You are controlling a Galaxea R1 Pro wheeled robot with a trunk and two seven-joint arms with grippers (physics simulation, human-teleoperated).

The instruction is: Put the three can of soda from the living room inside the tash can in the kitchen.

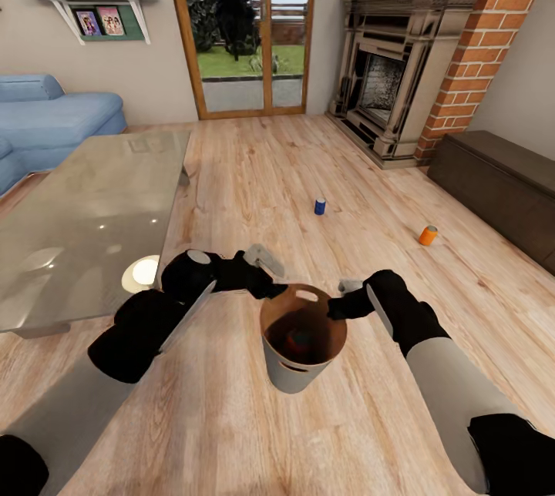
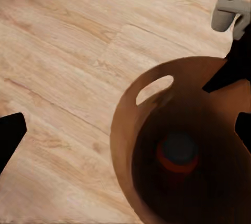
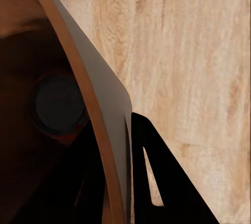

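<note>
- The right gripper (image 1: 344, 303) is clamped on the rim of the trash pail (image 1: 293, 377); the right wrist view shows one finger (image 3: 157, 182) outside the grey wall and the other inside it.
- The left gripper (image 1: 266, 269) sits just beside the pail's opposite rim, apparently clear of it; I cannot tell how wide its jaws stand.
- The pail hangs between the two grippers, its mouth tipped toward the robot, with one red can (image 2: 178, 153) standing at its bottom.
- Ahead of the grippers on the wooden floor (image 1: 254, 165) stands the blue can (image 1: 320, 206); the orange can (image 1: 428, 235) stands upright on the right gripper's side, near the dark bench (image 1: 501, 180).
- Handling, as a judgement: the pail looks light and stiff, so a rim pinch should hold, though a one-sided grip may let it swing. The cans are small, smooth and apt to roll; take each around its middle.
- Both arms reach forward with bent elbows, wrists turned inward toward the pail.
</note>
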